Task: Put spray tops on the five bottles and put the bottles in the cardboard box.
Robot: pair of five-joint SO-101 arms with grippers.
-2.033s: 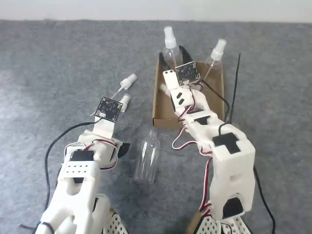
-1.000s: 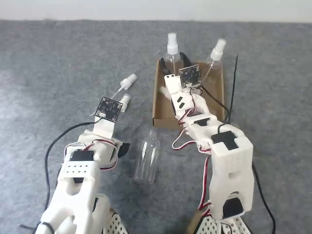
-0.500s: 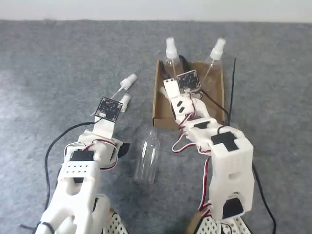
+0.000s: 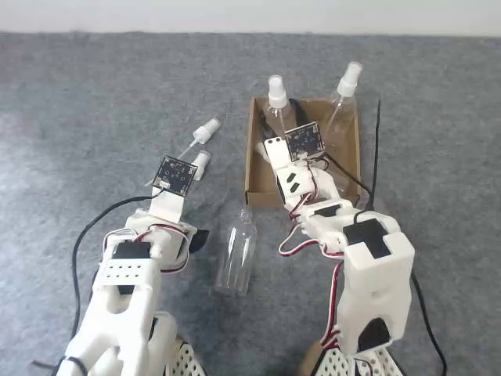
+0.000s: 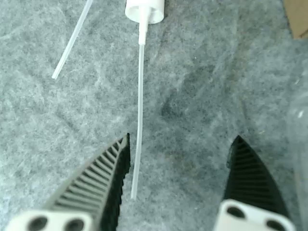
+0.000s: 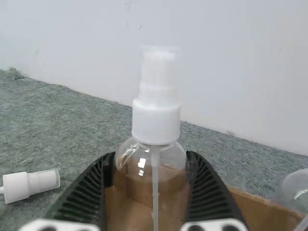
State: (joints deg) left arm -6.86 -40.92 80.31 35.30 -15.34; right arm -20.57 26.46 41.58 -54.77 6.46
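The main risk is a tip-over. The right gripper (image 6: 150, 179) has its fingers pinching the capped bottle (image 6: 155, 125) high on its clear body, with the heavy white sprayer standing tall above the grip. If the fingers let go while the bottle is tilted or off the floor, it could topple against the wall of the cardboard box (image 4: 251, 160) or knock the second capped bottle (image 4: 343, 102) standing at the box's 1 o'clock corner. The wrist and cables hide the base, so it probably rests near the box floor, but I cannot confirm contact. In the high view the held bottle sits at the box's 11 o'clock corner, squarely between the two black fingers and touching both. On the other side, the left gripper (image 5: 182, 142) hangs with its fingers spread wide above the carpet. A loose spray top (image 5: 144, 9) lies ahead of it, and the thin dip tube runs back to just beside one fingertip without being gripped. A careless close there could bend the tube. An uncapped bottle (image 4: 237, 254) lies on its side at about 7 o'clock from the box.
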